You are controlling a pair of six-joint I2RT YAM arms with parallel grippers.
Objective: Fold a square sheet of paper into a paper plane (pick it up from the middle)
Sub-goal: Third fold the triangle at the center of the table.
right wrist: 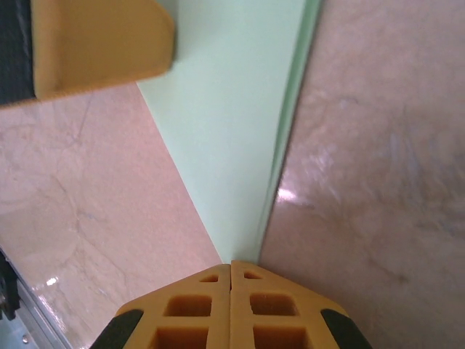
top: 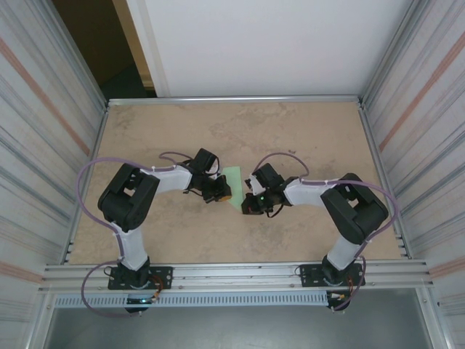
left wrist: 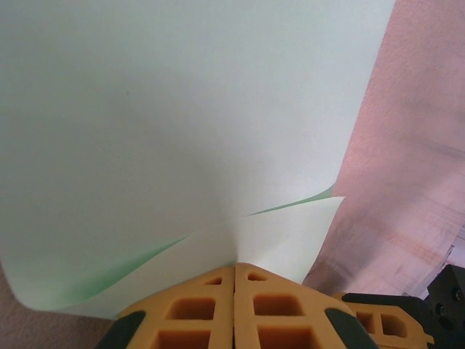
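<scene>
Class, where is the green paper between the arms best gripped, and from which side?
Take the paper by opposite ends, as held: left gripper pinching one edge from the left, right gripper the tapered folded tip from the right. Thin sheets likely sag.

Soft, even light falls from above in the top view; the white far wall (top: 276, 43) is the brightest part, the open doorway (top: 94, 51) at the far left dark. The arms cast faint shadows on the beige marbled table (top: 305, 138), and the ribbed metal side walls (top: 43, 131) splay outward with wide-angle distortion. In the left wrist view the thin pale mint-green sheet of paper (left wrist: 182, 123) is nearly washed out, with darker green shade under its curled flap. In the right wrist view small white glare spots sit on the pink-tinted table (right wrist: 363, 182), and the left claw's orange finger (right wrist: 94, 43) is out of focus.
</scene>
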